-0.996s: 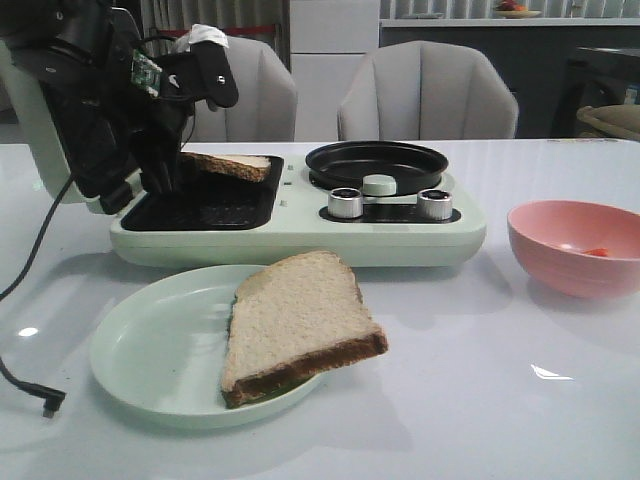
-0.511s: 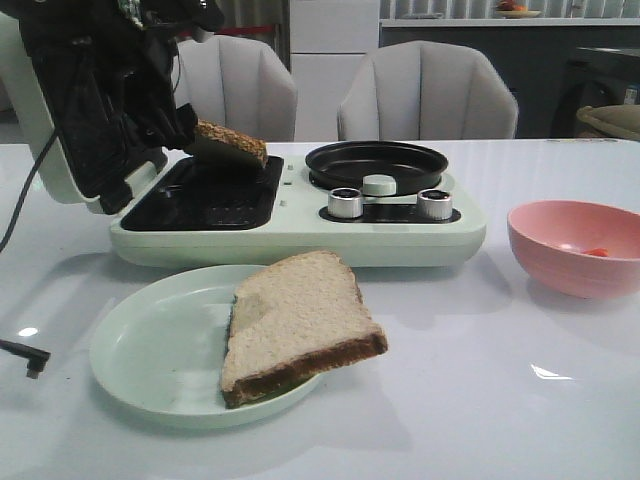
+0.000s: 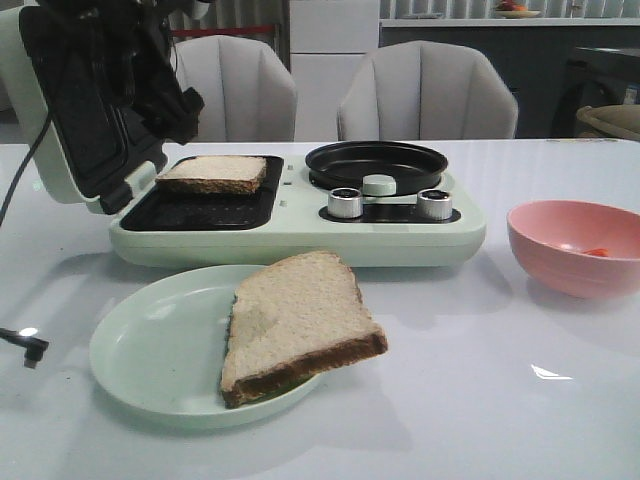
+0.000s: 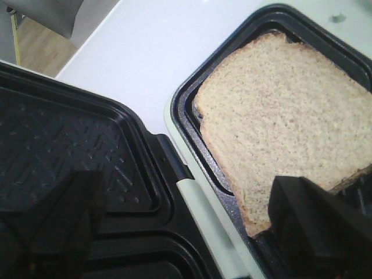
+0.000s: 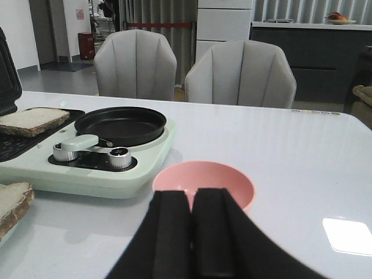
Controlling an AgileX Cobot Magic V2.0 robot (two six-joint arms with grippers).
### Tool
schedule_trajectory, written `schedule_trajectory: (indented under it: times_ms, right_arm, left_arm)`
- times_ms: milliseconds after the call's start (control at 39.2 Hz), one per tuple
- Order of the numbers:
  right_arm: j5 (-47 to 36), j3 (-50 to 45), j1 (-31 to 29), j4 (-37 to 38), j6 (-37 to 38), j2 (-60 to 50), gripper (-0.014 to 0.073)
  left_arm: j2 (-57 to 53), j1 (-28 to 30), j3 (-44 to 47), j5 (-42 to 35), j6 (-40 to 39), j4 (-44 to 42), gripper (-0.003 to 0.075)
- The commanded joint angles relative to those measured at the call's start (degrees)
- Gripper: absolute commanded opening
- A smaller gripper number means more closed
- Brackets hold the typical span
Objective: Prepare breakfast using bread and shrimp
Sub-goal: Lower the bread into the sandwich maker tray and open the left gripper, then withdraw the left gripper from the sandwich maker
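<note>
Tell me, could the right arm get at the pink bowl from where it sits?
Probably yes. The right pincer is shut and empty, just short of the pink bowl, and nothing stands between them. The bowl sits apart from the cooker on bare table.

Showing no readable text, label, brand, number or sign anywhere in front or either wrist view

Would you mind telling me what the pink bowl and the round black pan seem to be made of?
The pink bowl looks like matte plastic or melamine: even colour, soft dull sheen, thick rim. The round black pan looks like metal with a dark non-stick coating, smooth with a faint gloss along its rim. Neither is certain.
</note>
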State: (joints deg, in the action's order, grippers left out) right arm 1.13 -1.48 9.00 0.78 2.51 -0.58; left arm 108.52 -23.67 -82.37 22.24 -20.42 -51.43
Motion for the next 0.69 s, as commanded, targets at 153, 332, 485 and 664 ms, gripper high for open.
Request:
schedule_trajectory:
  times_ms: [153, 332, 485, 664]
  right_arm:
    - [-4.48, 0.9, -0.29, -0.02, -0.45, -1.24, 0.0134]
    - [-4.48, 0.9, -0.29, -0.02, -0.45, -1.24, 0.0134]
    - [-4.48, 0.9, -0.29, -0.02, -0.45, -1.24, 0.0134]
    - [-4.48, 0.9, -0.29, -0.02, -0.45, -1.24, 0.0134]
  left_arm:
    - [-9.41, -1.67, -1.85, -1.07, -0.25, 2.85, 0.0604]
    - [-15.04, -3.49, -1.85, 2.49, -0.25, 5.68, 0.0604]
    - [-20.88, -4.65, -1.85, 4.78, -0.25, 9.78, 0.0604]
    - [-27.75, -4.91, -1.85, 5.68, -0.16, 14.61, 0.0604]
